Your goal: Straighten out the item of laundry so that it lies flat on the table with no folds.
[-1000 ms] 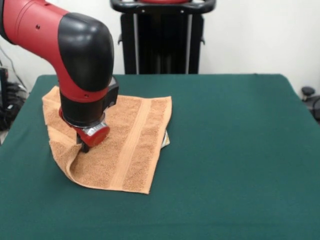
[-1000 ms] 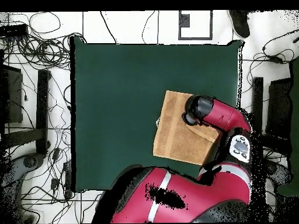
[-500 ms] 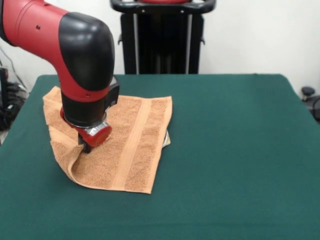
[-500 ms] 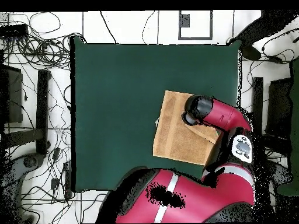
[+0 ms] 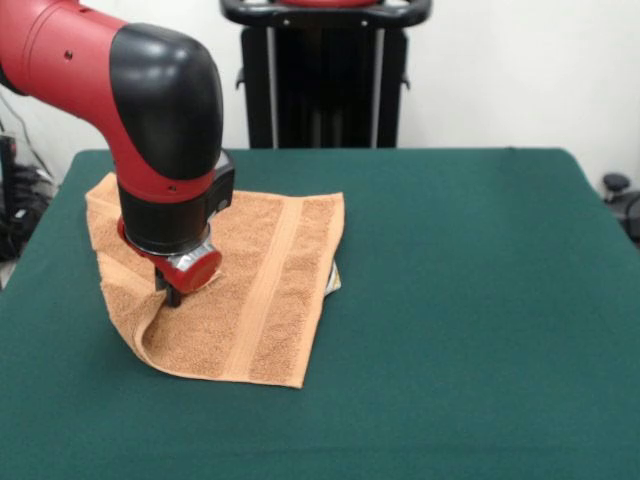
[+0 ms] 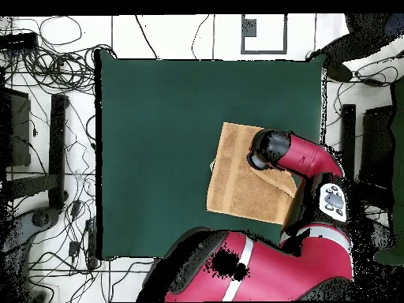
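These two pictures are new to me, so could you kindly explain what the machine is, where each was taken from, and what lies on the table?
The red and black machine is a robot arm. One picture looks across the table at it; the other looks straight down. On the dark green table lies an orange-tan terry towel, partly folded over itself, with a small white tag showing at one edge. The arm's pincer is down on the towel near a raised fold; whether it grips the cloth cannot be seen.

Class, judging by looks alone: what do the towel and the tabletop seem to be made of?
Towel: likely cotton terry, with a nubby looped pile and a smoother flat woven band. Table: dark green matte top, seemingly felt-like cloth, showing no shine.
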`<state>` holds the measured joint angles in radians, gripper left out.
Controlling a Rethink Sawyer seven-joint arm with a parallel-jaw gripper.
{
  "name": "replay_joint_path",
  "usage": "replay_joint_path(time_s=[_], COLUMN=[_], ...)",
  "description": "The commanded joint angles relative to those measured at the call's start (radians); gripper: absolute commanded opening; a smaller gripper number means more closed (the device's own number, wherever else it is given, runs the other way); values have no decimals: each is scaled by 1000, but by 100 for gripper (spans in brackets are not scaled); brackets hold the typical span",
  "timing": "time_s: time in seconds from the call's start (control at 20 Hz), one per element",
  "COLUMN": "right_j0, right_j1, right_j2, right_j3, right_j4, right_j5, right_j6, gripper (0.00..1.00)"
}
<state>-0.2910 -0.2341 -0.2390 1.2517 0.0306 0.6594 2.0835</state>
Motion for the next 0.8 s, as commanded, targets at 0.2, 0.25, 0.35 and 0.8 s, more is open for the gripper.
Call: replay_joint_path(time_s=[0.2, 0.25, 0.35, 0.8], right_j0=[-3, -7, -11, -32], right_j1=[115, 117, 120, 110], right_j2=[290, 296, 305, 342], right_j3=[5, 1, -6, -16], right_j4=[-39, -44, -55, -109], right_j5=[-52, -49, -49, 2], right_j6=[-117, -125, -138, -163], gripper=[0, 0, 0, 0])
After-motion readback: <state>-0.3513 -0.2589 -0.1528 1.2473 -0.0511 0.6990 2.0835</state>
